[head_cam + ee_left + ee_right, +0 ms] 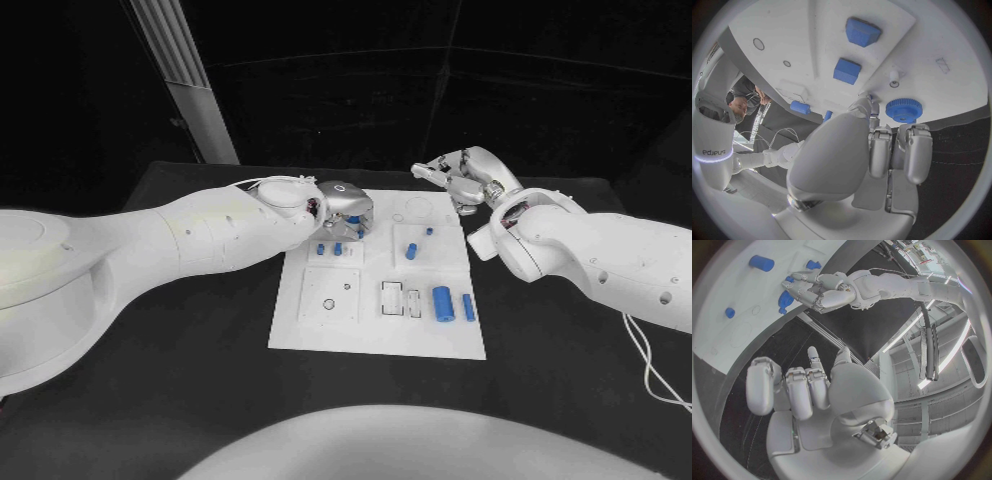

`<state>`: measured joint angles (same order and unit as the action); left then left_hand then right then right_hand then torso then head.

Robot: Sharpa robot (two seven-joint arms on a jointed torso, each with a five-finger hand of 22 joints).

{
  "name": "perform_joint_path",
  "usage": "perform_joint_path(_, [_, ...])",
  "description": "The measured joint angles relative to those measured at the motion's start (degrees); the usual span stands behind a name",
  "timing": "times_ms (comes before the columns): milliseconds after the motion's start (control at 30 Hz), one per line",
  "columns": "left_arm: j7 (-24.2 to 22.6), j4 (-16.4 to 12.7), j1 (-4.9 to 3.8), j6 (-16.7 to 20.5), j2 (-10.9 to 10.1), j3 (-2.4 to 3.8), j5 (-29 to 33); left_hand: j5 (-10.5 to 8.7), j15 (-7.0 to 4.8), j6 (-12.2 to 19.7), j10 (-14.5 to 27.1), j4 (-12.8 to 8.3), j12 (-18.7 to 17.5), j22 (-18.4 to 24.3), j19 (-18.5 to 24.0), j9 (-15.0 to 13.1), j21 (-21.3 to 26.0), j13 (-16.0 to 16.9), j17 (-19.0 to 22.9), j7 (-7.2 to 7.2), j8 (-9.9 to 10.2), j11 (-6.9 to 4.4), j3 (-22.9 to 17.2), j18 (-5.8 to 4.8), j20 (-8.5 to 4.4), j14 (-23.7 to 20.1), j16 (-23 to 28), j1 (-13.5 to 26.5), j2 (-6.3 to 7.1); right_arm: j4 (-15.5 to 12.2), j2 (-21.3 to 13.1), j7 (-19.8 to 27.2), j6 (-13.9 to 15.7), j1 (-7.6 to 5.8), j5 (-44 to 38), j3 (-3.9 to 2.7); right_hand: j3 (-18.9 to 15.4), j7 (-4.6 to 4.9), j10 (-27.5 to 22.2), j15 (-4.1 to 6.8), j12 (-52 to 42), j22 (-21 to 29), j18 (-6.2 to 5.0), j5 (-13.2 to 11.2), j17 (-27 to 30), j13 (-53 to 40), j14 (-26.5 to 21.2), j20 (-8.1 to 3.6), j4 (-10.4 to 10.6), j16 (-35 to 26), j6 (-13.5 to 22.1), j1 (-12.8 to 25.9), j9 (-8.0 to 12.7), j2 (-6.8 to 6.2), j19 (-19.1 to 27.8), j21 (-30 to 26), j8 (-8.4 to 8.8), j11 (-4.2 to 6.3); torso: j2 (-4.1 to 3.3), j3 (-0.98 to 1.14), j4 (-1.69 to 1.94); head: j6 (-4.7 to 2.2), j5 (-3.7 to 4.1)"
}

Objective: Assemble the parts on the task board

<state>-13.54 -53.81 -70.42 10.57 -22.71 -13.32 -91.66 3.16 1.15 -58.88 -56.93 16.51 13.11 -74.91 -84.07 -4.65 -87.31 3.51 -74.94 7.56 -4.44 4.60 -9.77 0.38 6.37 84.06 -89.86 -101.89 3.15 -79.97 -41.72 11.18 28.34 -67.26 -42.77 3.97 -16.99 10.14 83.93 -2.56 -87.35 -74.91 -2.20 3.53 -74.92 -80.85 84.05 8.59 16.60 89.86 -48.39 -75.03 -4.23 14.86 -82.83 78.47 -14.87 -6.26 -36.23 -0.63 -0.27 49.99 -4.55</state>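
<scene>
Two parts (335, 248) half hidden under left hand (346, 212).

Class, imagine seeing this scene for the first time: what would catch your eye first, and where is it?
Probably the white task board in the middle of the black table, dotted with small blue parts. Next, the left hand poised over the board's far left area, while the right hand is raised beyond its far right corner.

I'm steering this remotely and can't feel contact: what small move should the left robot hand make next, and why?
Probably lower the left robot hand a little onto the blue gear. Its fingers hang just over that part on the task board, holding nothing, while the right robot hand stays clear off the far edge.
</scene>
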Motion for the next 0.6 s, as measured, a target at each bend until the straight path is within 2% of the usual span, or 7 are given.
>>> perform_joint_path(267, [0.0, 0.0, -0.02, -0.1, 0.0, 0.02, 0.0, 0.00, 0.41, 0.2, -0.2, 0.0, 0.0, 0.0, 0.0, 0.1, 0.0, 0.0, 0.0, 0.23, 0.0, 0.22, -0.3, 0.01, 0.34, 0.0, 0.0, 0.0, 0.00, 0.0, 0.1, 0.0, -0.1, 0.00, 0.0, 0.00, 0.0, 0.00, 0.0, -0.01, 0.0, 0.0, 0.00, 0.0, 0.0, 0.0, 0.0, 0.00, 0.0, 0.0, 0.0, 0.0, 0.0, 0.00, 0.0, 0.0, 0.00, 0.00, -0.01, 0.00, 0.00, 0.00, -0.03])
perform_joint_path(367, [0.0, 0.0, -0.03, -0.2, 0.0, 0.03, 0.0, 0.00, 0.41, -0.3, -0.7, 0.0, 0.0, 0.0, 0.0, 0.1, 0.0, 0.0, 0.0, 0.75, 0.0, 0.56, -0.8, 0.01, 0.40, 0.0, 0.0, 0.0, 0.00, 0.0, 0.1, 0.0, -0.1, 0.00, 0.0, 0.00, 0.0, 0.00, 0.0, -0.01, 0.0, 0.0, 0.00, 0.0, 0.0, 0.0, 0.0, 0.00, 0.0, 0.0, 0.0, 0.0, 0.0, -0.01, 0.0, 0.0, 0.00, 0.00, -0.01, 0.00, 0.00, 0.00, -0.04])
perform_joint_path(600, [0.0, 0.1, -0.09, -0.7, 0.2, 0.09, 0.1, 0.00, 0.41, -2.2, -3.0, -0.2, -0.1, 0.0, 0.2, -0.1, -1.8, 0.0, 0.0, 0.61, -0.5, 0.50, -1.9, 0.00, 0.60, 0.0, 0.0, -0.3, -0.32, 0.1, 0.1, 0.0, -0.2, 0.00, 0.1, 0.00, 0.0, 0.00, 0.0, -0.01, -0.1, 0.0, 0.00, 0.0, 0.0, 0.0, 0.0, 0.00, 0.0, 0.0, 0.0, 0.0, 0.0, -0.01, 0.0, 0.0, 0.00, 0.00, -0.01, 0.00, 0.00, 0.00, -0.09])
